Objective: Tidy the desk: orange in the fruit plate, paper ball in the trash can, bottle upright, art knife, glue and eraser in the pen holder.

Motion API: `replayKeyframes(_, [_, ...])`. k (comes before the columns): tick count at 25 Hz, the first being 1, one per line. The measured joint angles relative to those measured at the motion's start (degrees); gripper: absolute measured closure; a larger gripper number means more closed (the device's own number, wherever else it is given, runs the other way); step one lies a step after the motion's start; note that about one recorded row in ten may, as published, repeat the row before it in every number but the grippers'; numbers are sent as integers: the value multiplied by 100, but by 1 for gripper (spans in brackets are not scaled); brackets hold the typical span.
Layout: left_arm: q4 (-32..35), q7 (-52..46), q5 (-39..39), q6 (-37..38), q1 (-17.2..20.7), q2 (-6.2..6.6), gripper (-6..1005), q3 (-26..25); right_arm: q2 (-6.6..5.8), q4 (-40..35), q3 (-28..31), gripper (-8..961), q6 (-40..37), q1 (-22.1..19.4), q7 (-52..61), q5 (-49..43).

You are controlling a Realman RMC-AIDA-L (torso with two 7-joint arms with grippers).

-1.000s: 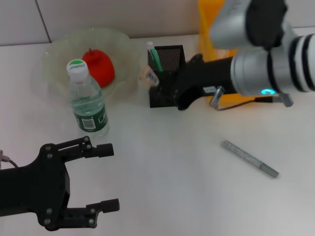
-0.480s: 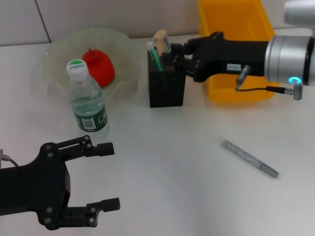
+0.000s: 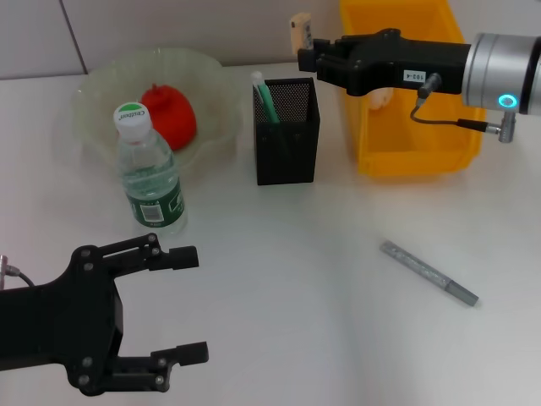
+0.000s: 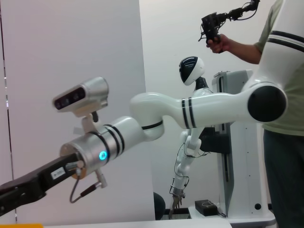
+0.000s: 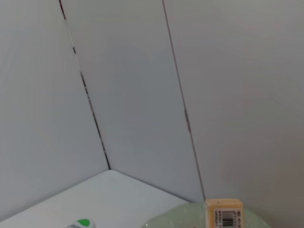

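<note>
Eraser was gripped in the right claw, raised above and behind the holder, which held the glue. Left claw hung open over the table; the knife lay on it.

Right gripper — black, silver wrist, cyan light; left gripper seemingly all black.

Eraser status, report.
Right gripper shut on eraser, above pen holder. Left gripper open, idle near front. Knife on desk.
</note>
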Motion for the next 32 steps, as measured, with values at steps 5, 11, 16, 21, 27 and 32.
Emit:
replayKeyframes(5, [8, 0, -14, 0, 0, -3, 198, 22, -11, 145, 21, 736, 80, 394, 300, -712])
replayKeyframes(11, [-35, 10, -2, 0, -48, -12, 198, 6, 46, 184, 28, 736, 236, 610, 715, -1370])
replayKeyframes(16, [-38, 47, 7, -13, -55, -12, 198, 23, 20, 189, 48, 735, 293, 593, 819, -1392])
replayKeyframes(21, [-44, 60, 17, -18, -64, -12, 198, 5, 11, 196, 52, 735, 405, 582, 962, -1555])
replayKeyframes(27, [-44, 61, 21, -33, -84, -11, 198, 23, 41, 287, 52, 735, 448, 601, 981, -1720])
replayKeyframes(32, [-44, 62, 22, -40, -95, -11, 198, 31, 41, 414, 51, 735, 474, 666, 984, -1757])
